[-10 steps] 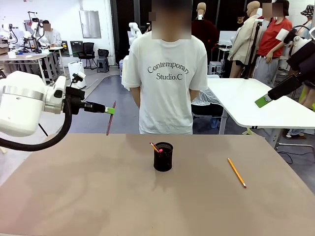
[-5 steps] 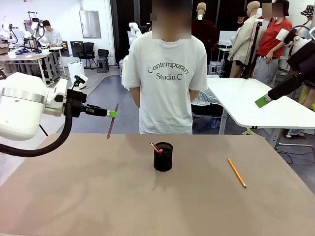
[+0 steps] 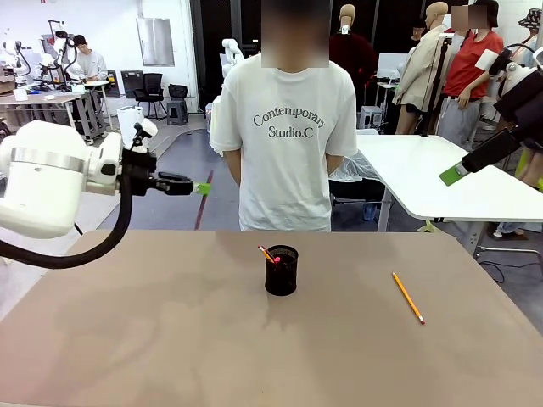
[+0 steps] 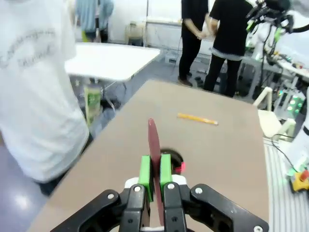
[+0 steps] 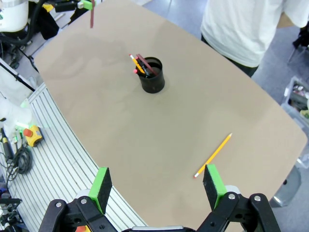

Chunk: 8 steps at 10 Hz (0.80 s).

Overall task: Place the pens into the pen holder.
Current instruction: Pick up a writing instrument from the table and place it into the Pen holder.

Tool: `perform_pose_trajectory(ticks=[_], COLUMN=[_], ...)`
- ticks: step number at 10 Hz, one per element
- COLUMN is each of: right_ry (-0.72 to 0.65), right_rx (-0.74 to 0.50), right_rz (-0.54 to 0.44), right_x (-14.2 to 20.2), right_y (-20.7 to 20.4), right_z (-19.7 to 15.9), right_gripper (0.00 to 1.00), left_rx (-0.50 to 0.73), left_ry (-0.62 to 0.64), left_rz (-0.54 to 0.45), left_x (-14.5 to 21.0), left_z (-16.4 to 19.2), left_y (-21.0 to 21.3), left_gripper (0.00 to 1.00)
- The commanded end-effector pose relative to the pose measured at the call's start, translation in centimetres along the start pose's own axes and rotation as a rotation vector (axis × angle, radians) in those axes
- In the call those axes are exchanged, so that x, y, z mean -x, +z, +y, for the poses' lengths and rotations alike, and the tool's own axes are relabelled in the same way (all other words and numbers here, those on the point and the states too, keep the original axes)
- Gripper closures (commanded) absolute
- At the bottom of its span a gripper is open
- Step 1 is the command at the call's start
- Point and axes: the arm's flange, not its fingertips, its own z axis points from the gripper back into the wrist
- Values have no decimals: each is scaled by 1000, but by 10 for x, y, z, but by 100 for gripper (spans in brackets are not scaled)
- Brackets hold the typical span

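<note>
Done: a few pens (image 5: 140, 64) stand in the black mesh pen holder (image 3: 282, 273), mid-table. I make out a yellow pencil with a pink eraser and what looks like two darker ones, though they are small and hard to count.
In hand: my left gripper (image 4: 154, 166) is clamped on a slim red pen (image 4: 153, 145), pads tight on its shaft. It hangs in the air over the far left edge of the table (image 3: 127, 339), well apart from the holder.
Left to do: carry the red pen over the holder and drop it in. Then fetch the yellow pencil (image 3: 408, 298), which lies flat to the right of the holder, apart from it.
Right gripper (image 5: 158, 185): fingers spread wide, nothing between them, high above the table.
Progress, my read: past halfway, two items to go.
Writing: "Contemporary Studio.C" on the person's white T-shirt (image 3: 288, 125). I can read no brand on the pens or the holder.
</note>
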Motion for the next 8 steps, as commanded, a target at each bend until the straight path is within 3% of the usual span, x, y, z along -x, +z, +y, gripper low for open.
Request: perform_pose_trajectory(ticks=[1,5,8], right_ry=[-5,-5,-5], right_rx=[-11,-11,-11], right_rz=[-7,-7,-7], right_x=[-1,-1,-1], right_y=[0,0,0], right_z=[1,1,1], right_gripper=[0,0,0], left_rx=[91,184,260], left_ry=[-113,-302,-191], left_rz=[-175,-422,-463], left_x=[2,0,13], left_z=[-8,-26,-34], left_y=[-25,-85,-132], left_gripper=[100,100,100])
